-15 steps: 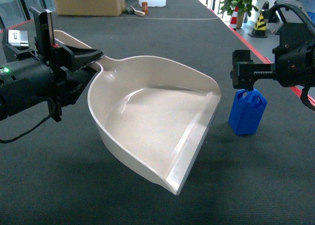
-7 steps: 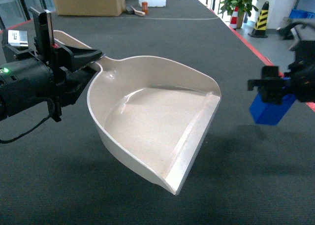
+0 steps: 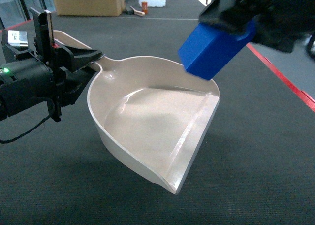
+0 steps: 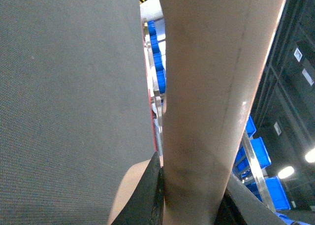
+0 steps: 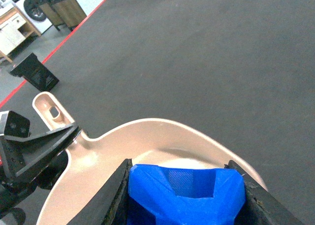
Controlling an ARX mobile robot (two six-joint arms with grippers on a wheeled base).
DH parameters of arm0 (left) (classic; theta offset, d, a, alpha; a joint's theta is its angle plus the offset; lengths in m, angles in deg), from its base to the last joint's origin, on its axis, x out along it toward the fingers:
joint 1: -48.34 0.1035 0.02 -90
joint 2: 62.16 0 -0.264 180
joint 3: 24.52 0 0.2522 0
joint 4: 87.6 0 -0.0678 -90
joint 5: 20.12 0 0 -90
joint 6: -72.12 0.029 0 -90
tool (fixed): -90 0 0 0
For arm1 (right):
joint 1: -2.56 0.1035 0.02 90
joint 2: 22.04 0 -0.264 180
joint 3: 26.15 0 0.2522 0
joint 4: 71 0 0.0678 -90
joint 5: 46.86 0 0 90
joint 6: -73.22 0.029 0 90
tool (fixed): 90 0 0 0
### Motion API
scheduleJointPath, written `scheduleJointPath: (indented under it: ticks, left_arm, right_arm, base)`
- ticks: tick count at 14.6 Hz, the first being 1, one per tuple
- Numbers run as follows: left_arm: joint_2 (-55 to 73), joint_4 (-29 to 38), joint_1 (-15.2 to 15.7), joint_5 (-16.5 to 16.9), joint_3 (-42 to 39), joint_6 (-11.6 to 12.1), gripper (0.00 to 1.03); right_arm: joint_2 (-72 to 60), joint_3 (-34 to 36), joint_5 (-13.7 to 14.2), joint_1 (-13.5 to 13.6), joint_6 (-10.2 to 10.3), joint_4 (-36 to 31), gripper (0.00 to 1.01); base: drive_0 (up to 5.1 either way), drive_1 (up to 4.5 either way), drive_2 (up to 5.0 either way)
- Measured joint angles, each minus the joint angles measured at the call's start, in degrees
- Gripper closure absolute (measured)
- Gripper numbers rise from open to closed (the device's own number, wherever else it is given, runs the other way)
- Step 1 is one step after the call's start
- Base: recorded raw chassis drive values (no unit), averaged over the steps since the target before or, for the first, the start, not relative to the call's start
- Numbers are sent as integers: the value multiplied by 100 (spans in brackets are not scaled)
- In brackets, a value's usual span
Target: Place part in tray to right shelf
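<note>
Right gripper (image 5: 184, 198) is clamping the small bright-blue plastic block (image 3: 216, 47) above the far rim of the wide cream plastic dustpan-shaped tray (image 3: 147, 131), left gripper (image 3: 74, 67) pinching its handle stub; lowering before release should be preventing bounce-out.

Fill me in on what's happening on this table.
The left gripper holds the wide beige plastic dustpan-shaped tray by its handle, lifted off the dark table. The right gripper, jaws shut on the small bright-blue plastic part, carries it above the tray's back rim, not yet released.
</note>
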Motion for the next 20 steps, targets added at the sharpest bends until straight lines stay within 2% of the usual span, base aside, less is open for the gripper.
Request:
scheduleJointPath:
  ticks: [2, 3, 4, 5, 7, 8, 9, 11, 12, 14, 16, 17, 18, 19, 20]
  left_arm:
    - [0, 4, -2, 9, 0, 2, 85]
    - [0, 0, -2, 9, 0, 0, 85]
    - [0, 2, -2, 9, 0, 2, 85]
    - [0, -2, 0, -4, 0, 31, 85]
    - [0, 0, -2, -9, 0, 39, 85]
    - [0, -4, -2, 9, 0, 81, 85]
    - [0, -4, -2, 9, 0, 96, 86]
    - [0, -2, 0, 4, 0, 103, 86]
    - [0, -4, -2, 9, 0, 101, 86]
    - [0, -2, 0, 9, 0, 101, 86]
    - [0, -4, -2, 7, 0, 101, 86]
    - [0, -4, -42, -205, -2, 28, 86]
    - [0, -4, -173, -1248, -7, -343, 86]
    - [0, -7, -236, -1589, -7, -649, 86]
    - [-4, -7, -269, -1602, -9, -820, 86]
  right_arm:
    - [-667, -195, -94, 446, 717, 15, 53]
    - [-1071, -341, -236, 595, 1095, -122, 53]
    - [-1342, -496, -297, 632, 1233, -138, 46]
    - [-1486, -608, -39, 612, 1187, -98, 30]
    - [-1440, -577, 374, 492, 1021, -485, 9]
    - [-1287, -481, 492, 385, 1014, -713, 1]
    - [-1003, -273, 468, 219, 1016, -1027, 3]
    - [-201, 116, 446, -157, 1005, -1156, 3]
    - [273, 400, 417, -332, 922, -1233, 3]
    - [1349, 1082, 337, -739, 525, -916, 3]
    - [2159, 1510, 278, -1226, 291, -483, 3]
    - [2474, 1663, 131, -1440, 249, -256, 3]
    - [2855, 1825, -13, -1692, 181, 24, 3]
    - [3195, 1921, -120, -1965, 118, 269, 3]
    - [3447, 2002, -42, -2177, -35, 413, 3]
  base:
    - [0, 0, 0]
    - [0, 0, 0]
    - [0, 0, 0]
    - [0, 0, 0]
    - [0, 0, 0]
    - [0, 0, 0]
    - [0, 0, 0]
    - [0, 0, 0]
    - [0, 0, 0]
    - [0, 0, 0]
    - [0, 0, 0]
    - [0, 0, 0]
    - [0, 0, 0]
    - [0, 0, 0]
    - [0, 0, 0]
